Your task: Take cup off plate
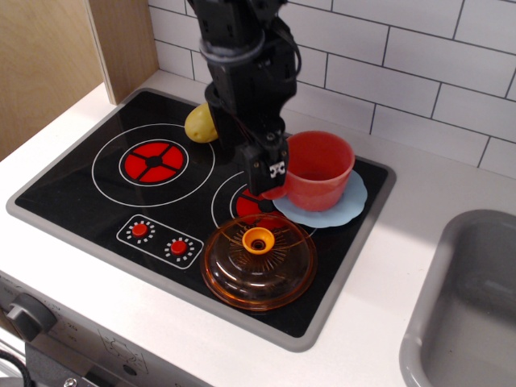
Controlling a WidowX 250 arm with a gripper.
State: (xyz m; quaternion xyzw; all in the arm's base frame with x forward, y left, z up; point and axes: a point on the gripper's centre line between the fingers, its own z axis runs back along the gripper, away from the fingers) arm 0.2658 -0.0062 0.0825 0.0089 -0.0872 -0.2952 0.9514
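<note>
On the right rear of the black toy stovetop [72, 193], near its grey raised rim: pale blue scalloped plate [343, 208], its far edge close to that rim, its near-left edge over the right-hand burner [246, 201]. On the plate, upright and mouth up: orange-red cup [321, 171], vertical axis, handle side toward the left, hidden behind the gripper. White counter [403, 266] open to the right of the stove rim as far as the grey sink [468, 306]; white tiled wall [387, 72] close behind. Directly in front of the plate, touching or nearly touching its front edge: amber see-through domed lid [258, 262] with orange knob, narrowing the room on the near side. Left half of the stovetop open around the left burner [153, 161], apart from a yellow rounded object [201, 122] at the back, partly behind the arm.

At the cup's left side, over the handle area: black gripper [270, 173], reaching down from above, fingertips level with the cup's wall and just above the plate's left edge. Jaw opening not readable from this angle; contact with the handle not possible to tell.
</note>
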